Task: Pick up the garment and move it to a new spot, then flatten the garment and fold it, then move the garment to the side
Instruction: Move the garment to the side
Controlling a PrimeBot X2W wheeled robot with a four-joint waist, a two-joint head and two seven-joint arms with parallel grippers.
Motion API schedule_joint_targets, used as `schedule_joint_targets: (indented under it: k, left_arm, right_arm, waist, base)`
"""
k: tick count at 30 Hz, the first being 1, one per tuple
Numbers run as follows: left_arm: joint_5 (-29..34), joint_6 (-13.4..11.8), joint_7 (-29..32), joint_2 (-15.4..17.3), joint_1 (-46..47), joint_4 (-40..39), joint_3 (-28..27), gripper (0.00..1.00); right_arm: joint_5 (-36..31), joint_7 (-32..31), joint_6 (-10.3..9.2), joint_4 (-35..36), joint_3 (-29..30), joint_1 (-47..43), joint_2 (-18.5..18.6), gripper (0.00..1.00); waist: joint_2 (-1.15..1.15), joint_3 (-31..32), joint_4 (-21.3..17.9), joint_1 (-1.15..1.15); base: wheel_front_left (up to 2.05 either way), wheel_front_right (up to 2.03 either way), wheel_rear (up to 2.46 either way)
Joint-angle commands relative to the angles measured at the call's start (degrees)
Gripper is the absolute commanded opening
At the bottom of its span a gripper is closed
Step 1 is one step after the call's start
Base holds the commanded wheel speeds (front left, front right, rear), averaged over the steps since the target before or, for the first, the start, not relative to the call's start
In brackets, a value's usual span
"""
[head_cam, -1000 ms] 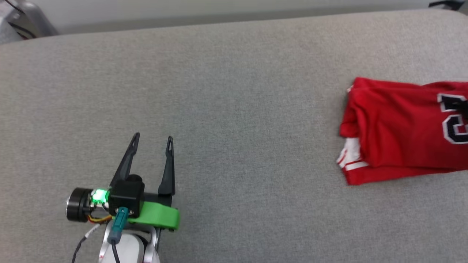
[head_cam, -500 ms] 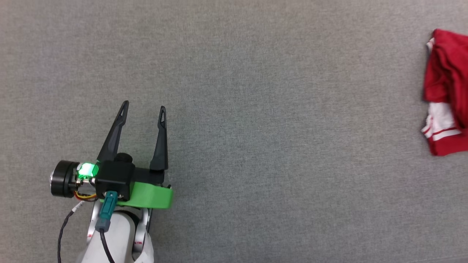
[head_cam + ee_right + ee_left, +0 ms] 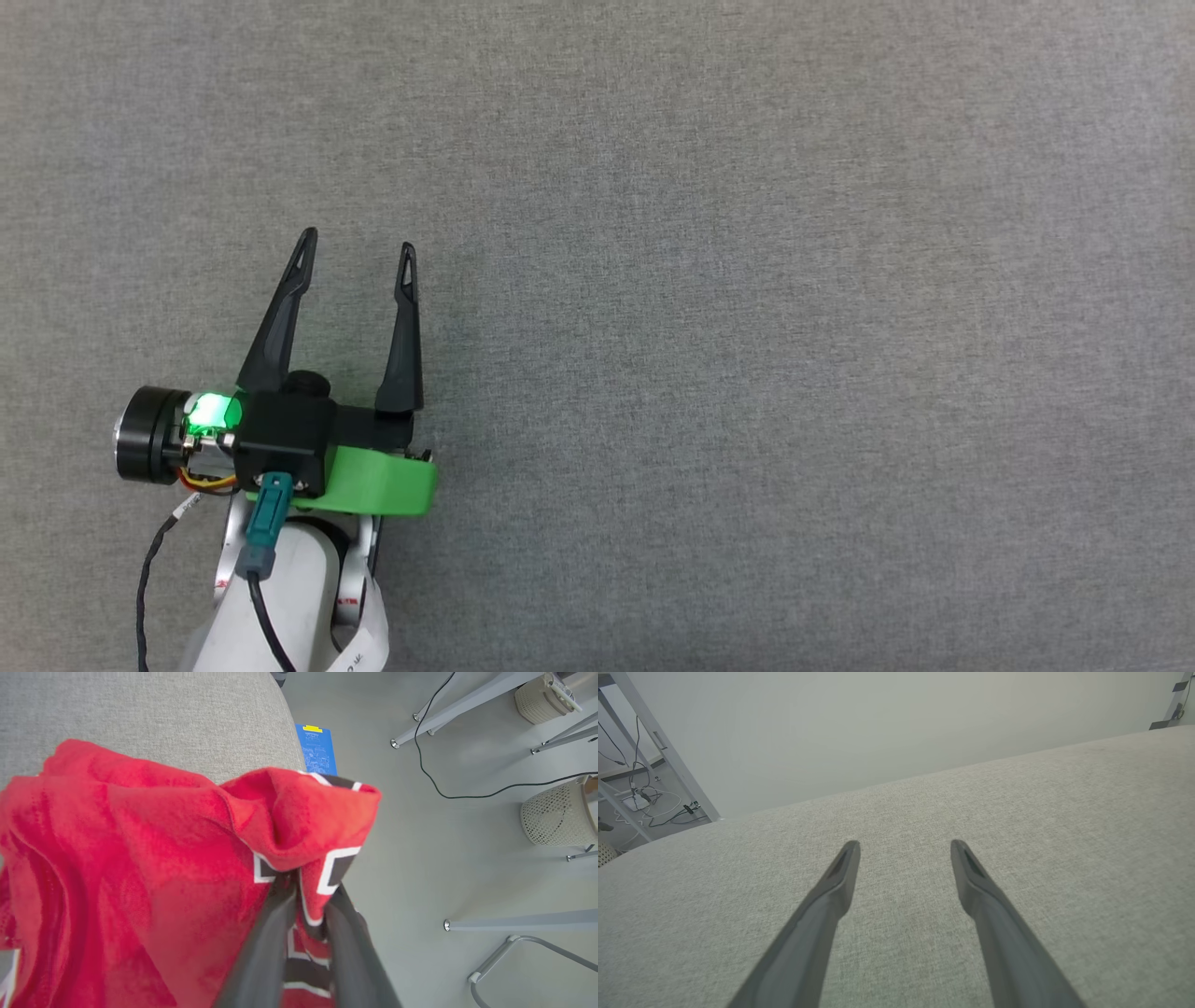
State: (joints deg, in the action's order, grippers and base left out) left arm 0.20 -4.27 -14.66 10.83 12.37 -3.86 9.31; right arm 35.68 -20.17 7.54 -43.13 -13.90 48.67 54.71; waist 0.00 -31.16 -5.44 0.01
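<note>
In the head view: recorded the left tool [image 3: 357,241] at lower left of the frame, fingers pointing up-frame and spread apart. Released, with nothing between them, above a grey fabric-covered counter [image 3: 747,327].

In the left wrist view: confirmed the same released state, both fingers splayed over the counter. Added the counter's far edge, a pale wall [image 3: 878,728] behind it, and a metal frame [image 3: 668,751] with loose cables [image 3: 644,798] at upper left.

In the right wrist view: supplied what the other two did not, namely the garment [image 3: 163,849] and the right tool [image 3: 309,884].
- Found the right tool clenched on a fold of the garment, fingers nearly together, with red fabric and black, white-edged lettering pinched between them.
- Located the garment in the left and centre of the frame, bunched at the counter's rounded corner, with the gripped fold reaching past the edge over the floor [image 3: 444,868].
- Could not tell whether resting on the counter or lifted off it.
- Extended from lower left to the raised fold at centre right, long axis roughly left to right.
- Could not fix neckline or hem direction because of the bunching.
- Noted on the floor: a blue sheet [image 3: 316,749] just beside the corner, a black cable [image 3: 467,797], mesh bins [image 3: 553,816] at right, and metal legs [image 3: 448,711].
</note>
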Motion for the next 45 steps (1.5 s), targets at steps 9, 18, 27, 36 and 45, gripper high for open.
schedule_joint_targets:
  k: [9, 18, 27, 36, 45]
  left_arm:
    - [-0.7, -1.0, -0.3, 0.0, -0.5, 1.3, 0.3, 1.0]
    - [-2.4, -1.7, -0.3, -1.1, -4.8, 2.9, -0.6, 1.0]
    - [-3.1, -1.2, -0.3, -2.4, -7.6, 4.1, -1.1, 1.0]
    - [-3.4, -0.4, -0.3, -3.3, -10.0, 6.0, -1.5, 1.0]
    - [-3.4, 0.2, -0.3, -4.1, -12.1, 7.2, -1.9, 1.0]
  right_arm:
    - [-5.2, 14.5, -0.05, -5.9, -0.4, 3.2, -2.2, 1.0]
    - [-8.6, 33.1, -0.05, -5.4, -1.0, 2.1, -5.4, 1.0]
    - [-16.6, 35.1, -0.05, 13.3, 9.3, -6.8, -14.8, 1.0]
    - [-24.9, 35.2, -0.05, 33.9, 16.1, -22.5, -30.9, 1.0]
    - [-26.8, 35.2, -0.05, 41.2, 15.3, -37.0, -42.6, 1.0]
  waist:
    - [0.0, 5.4, 0.9, -0.01]
    - [0.0, 12.6, 2.6, -0.01]
    - [0.0, 17.5, 5.3, -0.01]
    - [0.0, 22.6, 8.0, -0.01]
    - [0.0, 26.2, 9.4, -0.01]
  base:
    - [0.0, 0.0, 0.0]
    - [0.0, 0.0, 0.0]
    - [0.0, 0.0, 0.0]
    - [0.0, 0.0, 0.0]
    - [0.0, 0.0, 0.0]
